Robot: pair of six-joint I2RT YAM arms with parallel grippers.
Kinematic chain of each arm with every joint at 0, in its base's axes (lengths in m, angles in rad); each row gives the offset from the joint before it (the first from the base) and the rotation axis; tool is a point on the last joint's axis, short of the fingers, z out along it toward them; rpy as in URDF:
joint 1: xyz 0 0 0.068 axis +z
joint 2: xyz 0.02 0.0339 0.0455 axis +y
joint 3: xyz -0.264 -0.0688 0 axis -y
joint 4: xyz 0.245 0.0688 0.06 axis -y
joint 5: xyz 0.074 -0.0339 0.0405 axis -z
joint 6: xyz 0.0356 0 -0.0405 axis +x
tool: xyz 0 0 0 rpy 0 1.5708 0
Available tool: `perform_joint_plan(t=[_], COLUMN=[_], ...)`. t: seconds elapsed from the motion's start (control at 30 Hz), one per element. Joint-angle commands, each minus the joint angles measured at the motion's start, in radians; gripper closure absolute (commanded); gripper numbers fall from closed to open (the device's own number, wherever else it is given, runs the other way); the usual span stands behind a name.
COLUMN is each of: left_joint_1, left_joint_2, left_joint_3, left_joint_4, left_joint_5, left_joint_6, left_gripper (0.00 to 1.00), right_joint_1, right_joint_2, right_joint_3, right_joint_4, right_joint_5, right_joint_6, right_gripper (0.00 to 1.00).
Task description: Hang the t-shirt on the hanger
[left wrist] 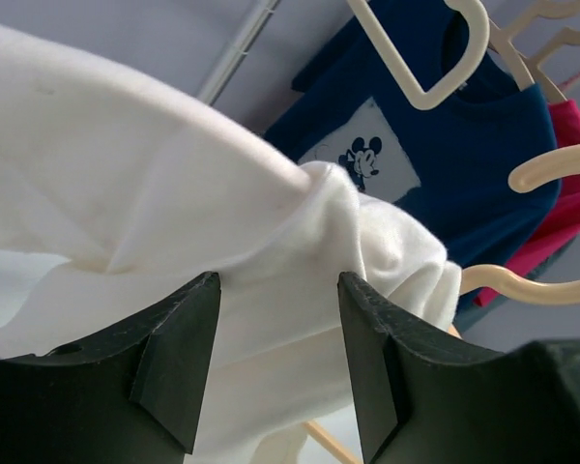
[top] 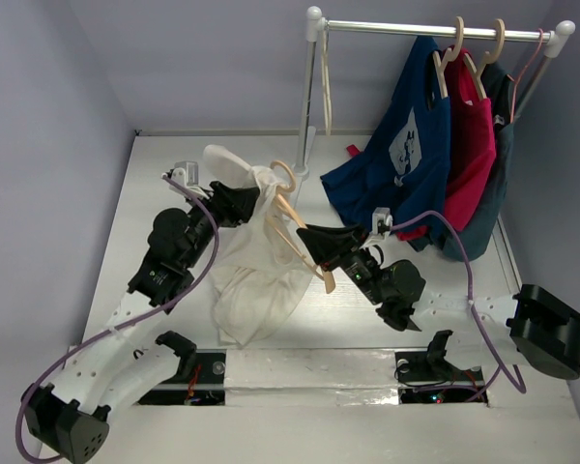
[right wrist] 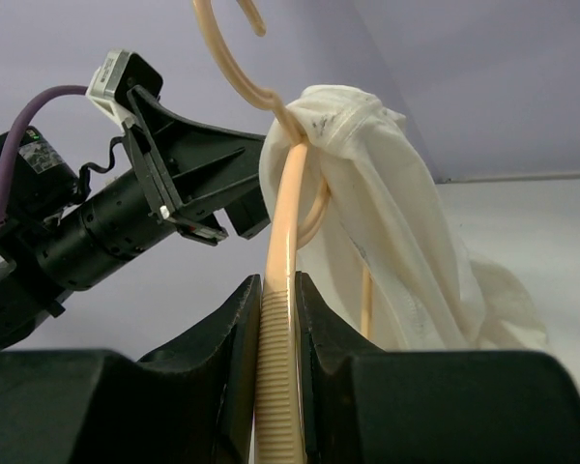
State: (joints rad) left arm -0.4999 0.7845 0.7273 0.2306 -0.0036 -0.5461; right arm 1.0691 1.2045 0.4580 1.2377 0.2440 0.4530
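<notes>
The cream-white t-shirt point(top: 256, 275) hangs bunched from the neck of the tan wooden hanger point(top: 292, 232) and trails down onto the table. My right gripper point(top: 314, 242) is shut on one ribbed arm of the hanger point(right wrist: 288, 193), holding it up off the table. In the right wrist view the t-shirt point(right wrist: 387, 193) drapes over the hanger just below the hook. My left gripper point(top: 251, 201) sits at the shirt's upper left. In the left wrist view its fingers stand apart at the gripper point(left wrist: 277, 285), with the t-shirt point(left wrist: 174, 174) right at their tips and not pinched.
A white clothes rack point(top: 435, 29) stands at the back right, its post point(top: 307, 106) close behind the hanger's hook. On it hang a navy printed shirt point(top: 406, 155), a red shirt point(top: 469, 145) and a dark one point(top: 498, 174). Grey walls close in left and right.
</notes>
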Motion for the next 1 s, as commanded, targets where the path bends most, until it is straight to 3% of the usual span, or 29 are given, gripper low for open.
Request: perform_joint_plan(t=[0.0, 0.1, 0.13, 0.23, 0.63, 0.73, 0.83, 0.97], left_joint_1=[0.004, 0.004, 0.004, 0.004, 0.004, 0.004, 0.004, 0.004], left_joint_2=[0.021, 0.035, 0.044, 0.058, -0.105, -0.111, -0.093, -0.047], left_joint_3=[-0.005, 0.000, 0.003, 0.014, -0.134, -0.123, -0.117, -0.106], left_joint_4=[0.128, 0.141, 0.142, 0.133, 0.082, 0.081, 0.107, 0.179], left_joint_5=[0.073, 0.039, 0.028, 0.013, -0.125, -0.131, -0.104, -0.046], left_joint_6=[0.021, 0.032, 0.037, 0.051, 0.044, 0.070, 0.092, 0.139], left_gripper=[0.52, 0.65, 0.77, 1.00, 0.99, 0.65, 0.58, 0.58], right_joint_1=[0.008, 0.008, 0.008, 0.008, -0.001, -0.011, -0.011, -0.011], right_joint_2=[-0.003, -0.003, -0.002, 0.003, -0.023, -0.034, -0.045, -0.054], right_joint_3=[0.016, 0.013, 0.014, 0.016, 0.030, 0.015, 0.007, -0.001], right_joint_4=[0.236, 0.243, 0.243, 0.252, 0.218, 0.221, 0.220, 0.220], right_joint_5=[-0.020, -0.023, -0.026, -0.026, -0.038, -0.037, -0.038, -0.055], right_joint_6=[0.015, 0.021, 0.023, 0.026, 0.019, 0.026, 0.036, 0.053], right_gripper=[1.00, 1.00, 1.00, 1.00, 1.00, 1.00, 1.00, 1.00])
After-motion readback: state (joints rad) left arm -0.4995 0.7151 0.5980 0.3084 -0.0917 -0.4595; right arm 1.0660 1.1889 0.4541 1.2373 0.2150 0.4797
